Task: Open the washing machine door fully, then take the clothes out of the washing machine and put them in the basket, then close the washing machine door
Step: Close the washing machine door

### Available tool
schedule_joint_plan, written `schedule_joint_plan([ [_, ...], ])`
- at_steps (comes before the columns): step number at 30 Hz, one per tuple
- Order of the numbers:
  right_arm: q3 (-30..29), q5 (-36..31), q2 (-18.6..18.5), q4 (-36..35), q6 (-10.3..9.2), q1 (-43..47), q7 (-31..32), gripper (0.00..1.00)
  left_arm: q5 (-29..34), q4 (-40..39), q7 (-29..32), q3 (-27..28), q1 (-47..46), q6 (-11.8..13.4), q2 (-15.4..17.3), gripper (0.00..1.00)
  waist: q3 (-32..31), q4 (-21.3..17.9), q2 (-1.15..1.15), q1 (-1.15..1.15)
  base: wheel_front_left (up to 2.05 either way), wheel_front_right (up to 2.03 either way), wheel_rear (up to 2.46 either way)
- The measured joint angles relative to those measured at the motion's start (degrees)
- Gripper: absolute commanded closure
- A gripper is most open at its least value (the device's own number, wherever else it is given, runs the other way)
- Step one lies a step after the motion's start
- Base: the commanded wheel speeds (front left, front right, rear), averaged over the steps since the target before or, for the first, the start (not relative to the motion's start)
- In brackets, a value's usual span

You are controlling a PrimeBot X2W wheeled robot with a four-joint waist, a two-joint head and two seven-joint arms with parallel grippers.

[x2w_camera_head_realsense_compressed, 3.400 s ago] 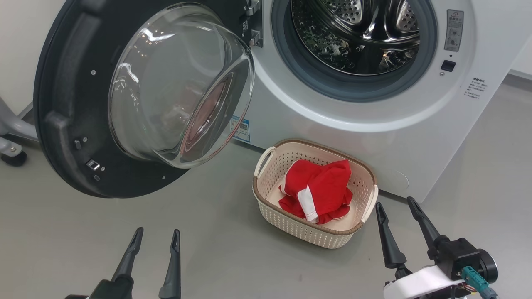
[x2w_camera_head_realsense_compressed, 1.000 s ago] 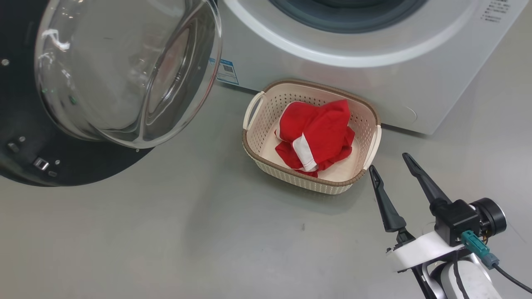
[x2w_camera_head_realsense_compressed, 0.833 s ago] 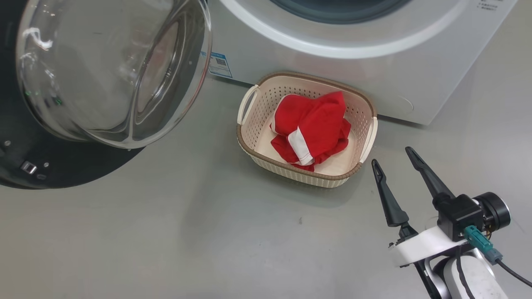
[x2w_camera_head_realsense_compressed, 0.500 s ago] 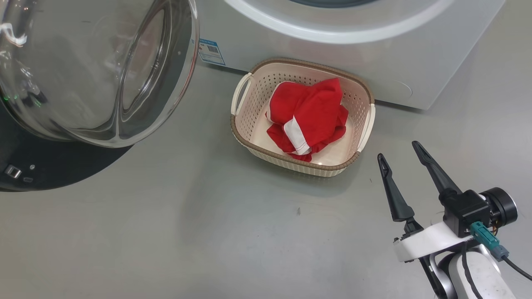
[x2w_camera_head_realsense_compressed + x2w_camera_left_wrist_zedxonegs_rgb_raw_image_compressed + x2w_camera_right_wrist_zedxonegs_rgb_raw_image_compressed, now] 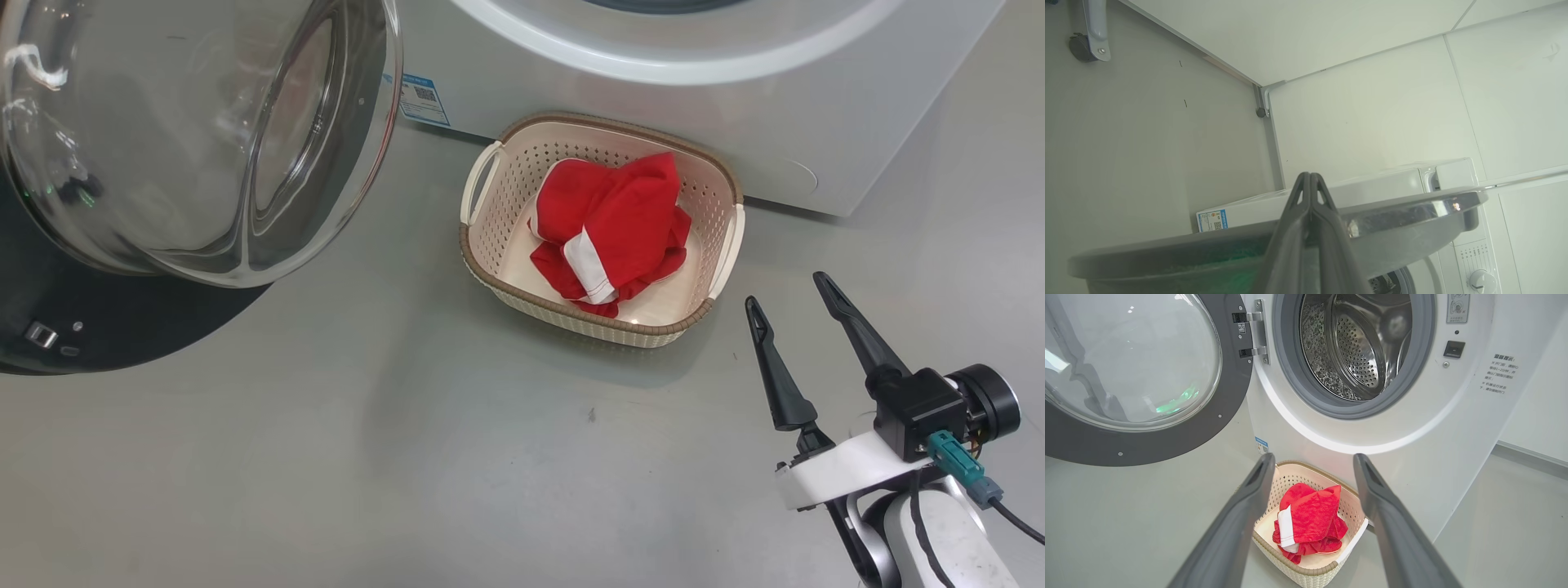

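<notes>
Red clothes (image 5: 608,233) in basket (image 5: 600,327), drum (image 5: 1355,355) bare; washing machine door (image 5: 122,327) gapes wide. My left claw (image 5: 1310,176) clenched, empty, by door's edge: push with closed fingers, one steady sweep till latch catches. Right claw (image 5: 784,288) released, keep it clear

No wording is legible in these views, so you can only locate the markings.

- On the washing machine (image 5: 637,114), find the blue sticker (image 5: 423,98) at the lower left of the front, near the floor. It carries a square code and lines of fine print that are too small to read.
- In the right wrist view, note the grey label (image 5: 1457,308) to the upper right of the port. It bears small pictograms.
- Below that label and further right, a block of dark print (image 5: 1497,374) stands on the white front in several short lines. The characters are too small to read.
- A small tag (image 5: 1241,328) with a square code sits between the two hinge plates of the washing machine door (image 5: 1147,445).
- In the left wrist view, rows of tiny print (image 5: 1472,255) stand above the dial (image 5: 1481,281).
</notes>
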Motion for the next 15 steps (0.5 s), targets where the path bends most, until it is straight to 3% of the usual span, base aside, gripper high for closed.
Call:
schedule_joint_plan([
  [15,0.0,0.08,0.0,0.96,0.0,0.0,-0.16,0.0,-4.76,0.11,8.76,-1.36,0.81,-3.18,-0.87,1.0,-0.64,1.45,0.0,0.0,0.0,0.0,0.0],
])
